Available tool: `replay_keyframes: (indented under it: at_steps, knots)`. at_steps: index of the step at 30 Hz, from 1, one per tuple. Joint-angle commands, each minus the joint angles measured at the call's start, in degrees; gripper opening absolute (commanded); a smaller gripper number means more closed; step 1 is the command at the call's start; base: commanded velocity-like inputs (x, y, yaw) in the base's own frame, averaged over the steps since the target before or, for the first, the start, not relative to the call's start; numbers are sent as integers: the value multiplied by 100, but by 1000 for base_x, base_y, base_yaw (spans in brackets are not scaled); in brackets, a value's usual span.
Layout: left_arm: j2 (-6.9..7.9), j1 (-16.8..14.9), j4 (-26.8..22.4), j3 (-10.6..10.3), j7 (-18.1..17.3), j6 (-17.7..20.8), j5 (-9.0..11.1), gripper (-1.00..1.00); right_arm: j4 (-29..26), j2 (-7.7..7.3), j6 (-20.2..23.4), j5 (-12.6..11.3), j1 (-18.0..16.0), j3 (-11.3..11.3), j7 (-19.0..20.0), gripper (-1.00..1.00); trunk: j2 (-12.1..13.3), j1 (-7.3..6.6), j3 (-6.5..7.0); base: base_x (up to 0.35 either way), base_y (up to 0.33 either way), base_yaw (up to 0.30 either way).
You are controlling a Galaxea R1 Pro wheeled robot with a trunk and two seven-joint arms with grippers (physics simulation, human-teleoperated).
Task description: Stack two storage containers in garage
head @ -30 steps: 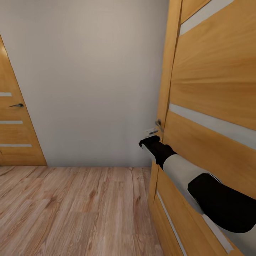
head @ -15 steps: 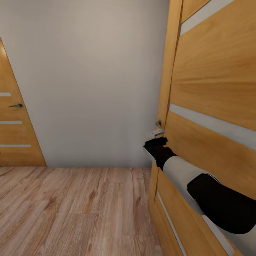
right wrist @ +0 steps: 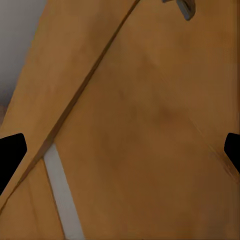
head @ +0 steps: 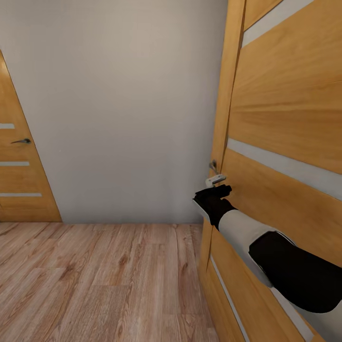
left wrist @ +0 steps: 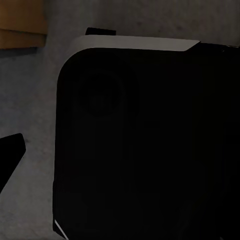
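The two storage containers are out of view. I stand in a passage with a light wood-plank floor point(head: 104, 275) and a pale wall. My right arm reaches forward to an oak door point(head: 285, 118) with frosted strips. My right gripper point(head: 217, 183) is just below that door's metal handle point(head: 212, 166), not closed on it. In the right wrist view the right gripper point(right wrist: 120, 150) is open, its dark fingertips point(right wrist: 10, 150) far apart, the door panel close ahead and the handle point(right wrist: 182, 6) at the frame's edge. The left wrist view shows one dark fingertip point(left wrist: 10, 150) beside the robot's black body point(left wrist: 140, 140).
The oak door's frame point(head: 223, 95) stands very close on my right. A second oak door point(head: 19, 180) with a lever handle point(head: 22, 140) is at the far left. Open wood floor lies between them, ending at the wall point(head: 118, 104).
My right gripper has moved rightward toward the near door, from beside the frame edge to right under the handle. The view has barely shifted.
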Motion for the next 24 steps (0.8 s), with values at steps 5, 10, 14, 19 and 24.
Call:
replay_keyframes:
  at_steps: [5,10,14,19,24]
  knots:
    - [-1,1,-6,0,7,-2,60,100,56,0,75,-25,-12,3,-73,100,-3,0,-7,0,0,0]
    - [-1,1,-6,0,7,-2,60,100,65,0,79,-25,-26,3,-236,100,-3,0,-7,0,0,0]
    - [-1,1,-6,0,7,-2,60,100,66,0,79,-25,-31,3,-273,100,-3,0,-7,0,0,0]
    - [-1,1,-6,0,7,-2,60,100,66,-176,76,-33,-44,-5,-276,100,-3,0,-7,0,0,0]
    - [-1,1,-6,0,7,-2,60,100,67,-486,55,-42,-50,-6,-274,100,-3,0,-7,0,0,0]
